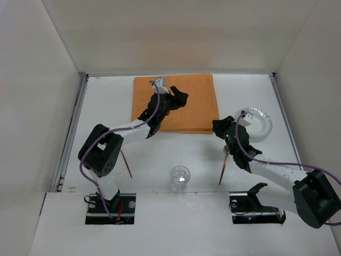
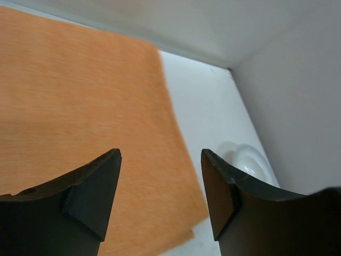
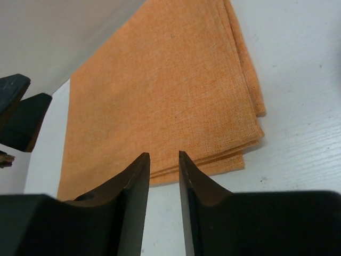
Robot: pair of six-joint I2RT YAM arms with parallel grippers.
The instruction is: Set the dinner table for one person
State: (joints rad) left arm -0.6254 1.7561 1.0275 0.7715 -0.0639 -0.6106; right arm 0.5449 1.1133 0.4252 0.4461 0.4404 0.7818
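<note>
The dinner table [image 1: 106, 106] is a white tabletop. An orange cloth mat [image 1: 186, 114] lies flat at its back centre. My left gripper [image 1: 180, 98] hovers over the mat, open and empty; in the left wrist view its fingers [image 2: 101, 181] stand wide apart above the mat [image 2: 80, 96]. My right gripper [image 1: 217, 126] sits low by the mat's front right corner. In the right wrist view its gripper [image 3: 164, 157] is open a narrow gap with nothing between, pointing at the mat's folded edge [image 3: 213, 160].
A white plate [image 1: 262, 118] lies right of the mat, partly behind the right arm, and shows in the left wrist view [image 2: 250, 162]. A clear glass [image 1: 180, 177] stands front centre. Two copper-coloured pieces of cutlery lie on either side. White walls enclose the table.
</note>
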